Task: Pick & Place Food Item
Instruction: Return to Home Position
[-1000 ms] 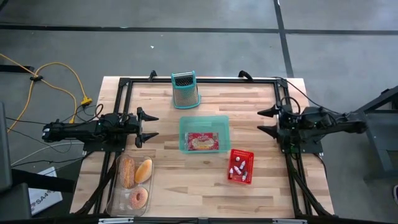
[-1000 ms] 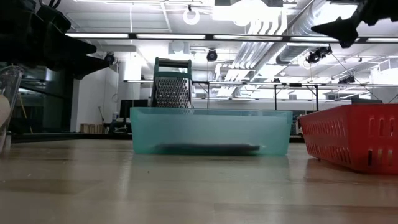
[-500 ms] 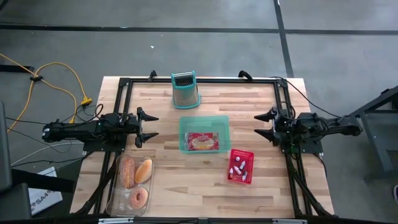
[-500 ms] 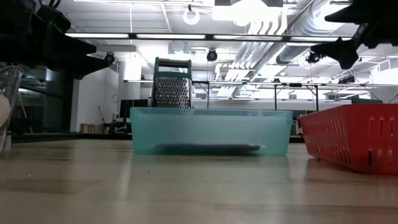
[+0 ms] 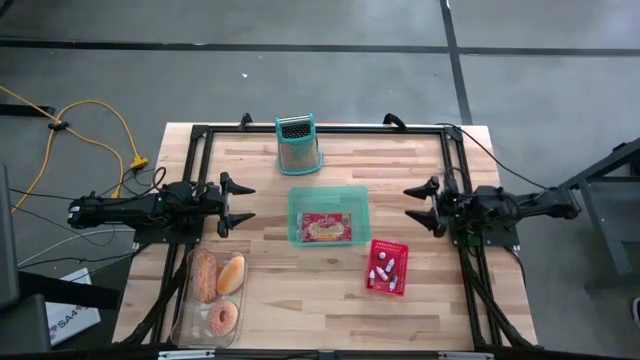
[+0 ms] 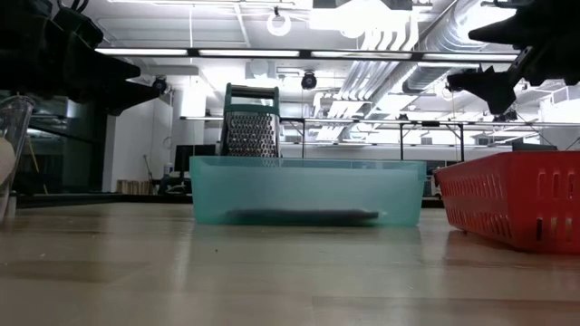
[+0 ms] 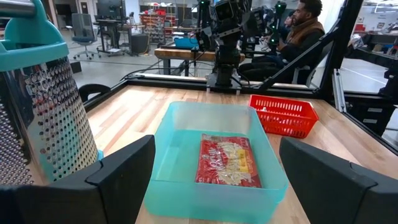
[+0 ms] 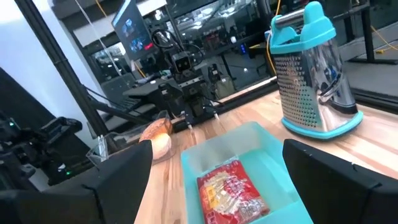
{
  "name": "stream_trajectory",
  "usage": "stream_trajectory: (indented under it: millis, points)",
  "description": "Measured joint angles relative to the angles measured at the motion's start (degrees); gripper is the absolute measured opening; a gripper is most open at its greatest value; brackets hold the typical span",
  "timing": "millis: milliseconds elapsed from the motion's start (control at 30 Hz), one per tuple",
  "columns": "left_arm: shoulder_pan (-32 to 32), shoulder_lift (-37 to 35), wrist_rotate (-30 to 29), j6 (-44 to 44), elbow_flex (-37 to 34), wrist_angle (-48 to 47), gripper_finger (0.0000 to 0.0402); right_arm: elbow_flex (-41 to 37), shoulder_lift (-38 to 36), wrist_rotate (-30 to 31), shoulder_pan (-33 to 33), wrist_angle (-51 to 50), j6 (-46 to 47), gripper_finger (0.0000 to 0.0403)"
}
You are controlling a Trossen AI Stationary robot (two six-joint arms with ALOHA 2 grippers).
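Clear bin [image 5: 185, 322] holds breads [image 5: 204, 276], doughnut [image 5: 223, 318]; teal tub [image 5: 328, 191], a packet [image 5: 325, 228]; left end effector [image 5: 246, 204], right end effector [image 5: 408, 203] gape empty.

even overhead light fills the high view; the pale desk [image 5: 270, 290] looks bright, with only faint, soft shadows. in the low view, ceiling strip lights [image 6: 272, 52] glare white and backlight the scene, so the left arm [image 6: 63, 54] and right arm [image 6: 507, 50] read as black silhouettes. in the right wrist view, the grater [image 8: 314, 74] carries bright reflections on its metal.
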Motion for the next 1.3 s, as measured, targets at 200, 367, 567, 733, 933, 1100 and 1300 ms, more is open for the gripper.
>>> stream_trajectory:
  millis: [200, 367, 567, 733, 933, 1100, 1300]
  points:
    - [0.0, 0.0, 0.0, 0.0, 0.0, 0.0, 0.0336, -3.0, 0.0, -2.5, 0.0, 5.7, -0.4, 0.0350]
    - [0.0, 0.0, 0.0, 0.0, 0.0, 0.0, 0.0336, -4.8, 0.0, -3.7, 0.0, 9.0, -0.5, 0.0350]
    - [0.0, 0.0, 0.0, 0.0, 0.0, 0.0, 0.0336, -4.8, 0.0, -4.1, 0.0, 9.1, -0.5, 0.0350]
    - [0.0, 0.0, 0.0, 0.0, 0.0, 0.0, 0.0336, -4.8, 0.0, -4.1, 0.0, 8.0, -0.8, 0.0350]
    - [0.0, 0.0, 0.0, 0.0, 0.0, 0.0, 0.0336, -4.9, 0.0, -4.1, 0.0, 4.8, -0.2, 0.0350]
    - [0.0, 0.0, 0.0, 0.0, 0.0, 0.0, 0.0336, -4.9, 0.0, -4.0, 0.0, 2.0, -0.1, 0.0350]
    - [0.0, 0.0, 0.0, 0.0, 0.0, 0.0, 0.0336, -4.9, 0.0, -3.9, -0.4, 1.3, -1.5, 0.0350]
